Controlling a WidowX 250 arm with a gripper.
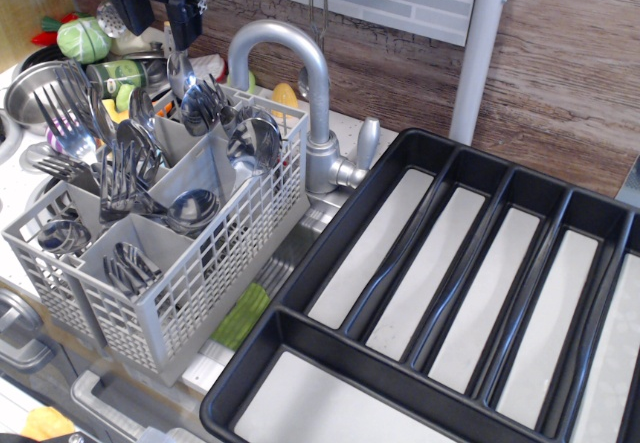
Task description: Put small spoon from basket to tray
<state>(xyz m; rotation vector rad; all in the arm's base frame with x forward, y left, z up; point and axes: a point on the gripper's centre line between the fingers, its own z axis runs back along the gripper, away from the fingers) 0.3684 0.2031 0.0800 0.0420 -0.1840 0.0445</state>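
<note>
Black tray (470, 263) nearest, right, compartments bare. Grey basket (160, 253) left, packed with spoons, forks. Far left, tool (180, 35) above basket's far compartments, open at small spoon (180, 71), spoon upright, bowl down among cutlery tops.

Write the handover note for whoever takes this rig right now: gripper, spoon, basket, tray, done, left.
Gripper: above the basket's back compartments, fingers pointing down onto a spoon bowl; it is not gripped.
Basket: left of the faucet, full of spoons and forks.
Tray: right of the basket, no cutlery visible in its compartments.
Done: gripper positioned over the basket.
Left: secure the small spoon, lift it out, carry it right, lay it in the tray.
</note>
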